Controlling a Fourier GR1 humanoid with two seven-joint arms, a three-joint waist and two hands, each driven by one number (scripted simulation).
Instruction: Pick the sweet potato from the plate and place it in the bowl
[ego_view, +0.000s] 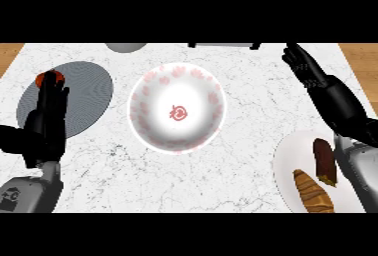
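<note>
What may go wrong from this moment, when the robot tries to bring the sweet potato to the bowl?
1. The plate holds two long things, a dark reddish sweet potato and a striped brown pastry, lying close together; the hand may take the wrong one or push both.
2. The right hand is raised far beyond the plate, and its forearm partly covers the plate, so the reach back may be awkward.
3. The plate lies at the counter's near right corner; a push may shift it off.

Glossy white bowl (176, 113) with pink print at centre; veined marble-look counter (244, 165); matt grey plate (81, 95) (nine o'clock).
</note>
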